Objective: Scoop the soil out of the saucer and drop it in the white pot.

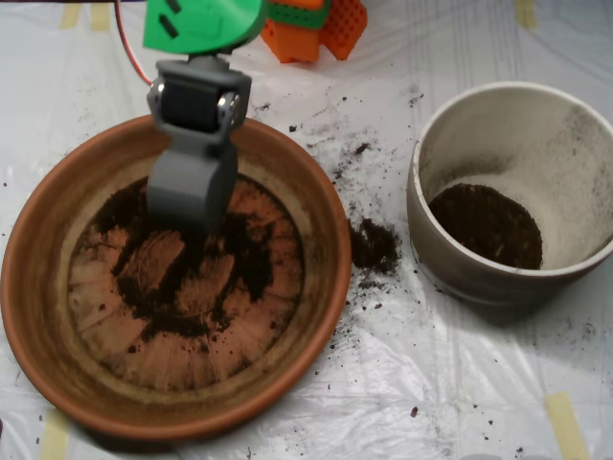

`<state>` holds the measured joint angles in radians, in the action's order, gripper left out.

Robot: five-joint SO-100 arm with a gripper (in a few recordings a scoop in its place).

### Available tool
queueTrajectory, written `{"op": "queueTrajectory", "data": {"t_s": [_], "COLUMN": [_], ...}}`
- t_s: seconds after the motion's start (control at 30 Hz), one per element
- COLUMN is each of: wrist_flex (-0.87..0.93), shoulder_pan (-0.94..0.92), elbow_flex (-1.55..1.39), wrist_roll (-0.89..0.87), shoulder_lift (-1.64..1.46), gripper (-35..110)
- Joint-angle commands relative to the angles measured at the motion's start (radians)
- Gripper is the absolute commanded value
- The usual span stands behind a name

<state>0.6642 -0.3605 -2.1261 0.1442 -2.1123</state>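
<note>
1. Reaching down over the saucer (38, 287), the scoop (190, 196) stands nose-down with its lower edge above the soil (192, 278) at the upper part of the dish floor; from above I cannot tell whether its shells are parted or closed, or whether they hold anything.
2. Most of the soil left in the saucer lies just below the scoop's tip as a thin, patchy ring, with bare ridged clay showing through the middle.
3. The white pot (575, 259) sits well to the scoop's right, apart from the saucer, with a dark layer of soil already in its bottom.
4. Between saucer and pot, to the scoop's lower right, a small spilled clump (374, 245) and loose crumbs lie on the plastic sheet (431, 383).
5. To do this step well, I judge the scoop should bite where the layer is thickest, close fully before lifting, and travel level so nothing more falls in that gap.
</note>
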Motion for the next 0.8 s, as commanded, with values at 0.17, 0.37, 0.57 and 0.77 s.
{"op": "queueTrajectory", "data": {"t_s": [0.17,0.37,0.57,0.77], "wrist_flex": [0.166,0.264,0.376,0.492], "shoulder_pan": [0.141,0.247,0.364,0.495], "elbow_flex": [0.086,0.207,0.368,0.558], "wrist_roll": [0.011,-0.018,-0.048,-0.052], "shoulder_lift": [-0.331,-0.328,-0.256,-0.114], "gripper": [-1,-1,-1,-1]}}
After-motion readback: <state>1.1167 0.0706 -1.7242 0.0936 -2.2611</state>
